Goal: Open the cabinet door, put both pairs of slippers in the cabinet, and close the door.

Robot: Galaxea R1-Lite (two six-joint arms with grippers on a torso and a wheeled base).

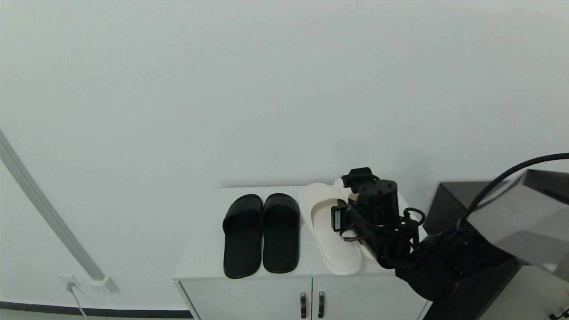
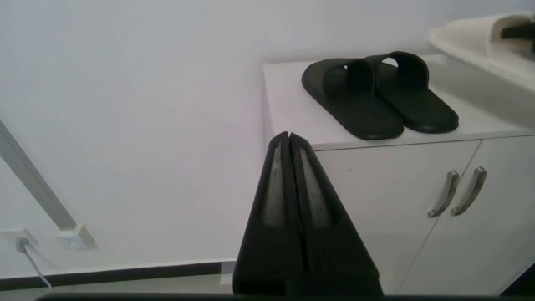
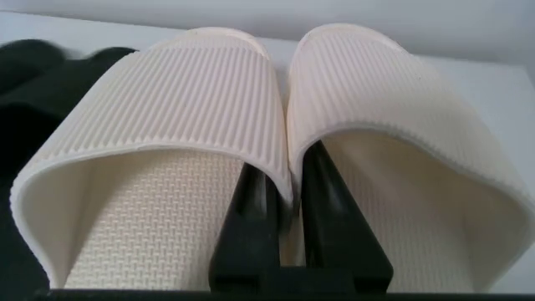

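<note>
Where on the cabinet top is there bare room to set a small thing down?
The widest bare patch of the cabinet top lies between its left edge and the black slippers. A thin strip runs behind them, along the wall. The right half is crowded: the white slippers are held just above it with the right gripper tucked under their straps.

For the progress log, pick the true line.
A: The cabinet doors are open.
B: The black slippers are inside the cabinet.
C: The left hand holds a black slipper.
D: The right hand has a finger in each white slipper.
D: the right hand has one finger under each strap of the white slippers, which are held just above the cabinet with its doors shut.
</note>
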